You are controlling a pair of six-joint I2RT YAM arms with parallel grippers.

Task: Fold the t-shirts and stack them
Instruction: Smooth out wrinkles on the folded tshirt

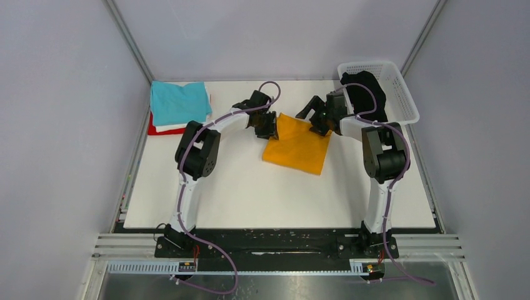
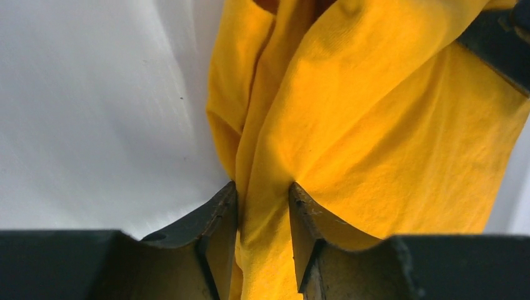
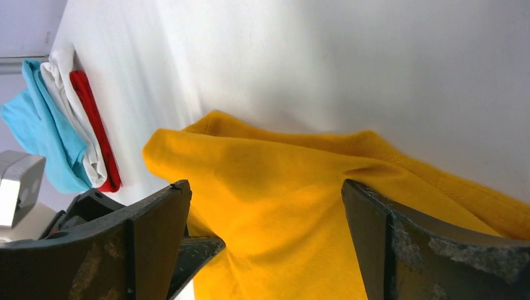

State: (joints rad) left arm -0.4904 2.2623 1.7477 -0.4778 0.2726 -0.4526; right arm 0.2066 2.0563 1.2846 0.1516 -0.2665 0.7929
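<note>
The orange shirt (image 1: 299,145) lies folded into a rough rectangle near the middle of the white desk (image 1: 250,194), a little toward 12 o'clock, with one edge facing 6 o'clock. The left gripper (image 1: 267,125) sits at the shirt's 10 o'clock corner. In the left wrist view the left gripper (image 2: 262,206) is pinching a bunched fold of the orange shirt (image 2: 375,125), and the cloth is squeezed narrow between its two dark fingers (image 2: 219,219).

The right gripper (image 1: 319,119) is at the shirt's 1 o'clock edge. In the right wrist view the right gripper (image 3: 265,187) has its jaws spread wide with nothing between them, above the orange shirt (image 3: 281,237). Whether its fingertips (image 3: 178,200) touch the cloth is hard to say from this angle.

At 10 o'clock on the desk three folded shirts are stacked: the teal shirt (image 1: 178,102) on top, the white shirt (image 1: 169,127) under it showing only as a thin edge, and the red shirt (image 1: 164,131) at the bottom, peeking out toward 7 o'clock. The same stack shows in the right wrist view, with the teal shirt (image 3: 37,125), white shirt (image 3: 69,119) and red shirt (image 3: 94,125) seen edge-on.

At 1 o'clock a white lattice basket (image 1: 400,94) stands at the desk's far corner. The black shirt (image 1: 365,94) lies crumpled in it, spilling over its near rim beside the right arm.
</note>
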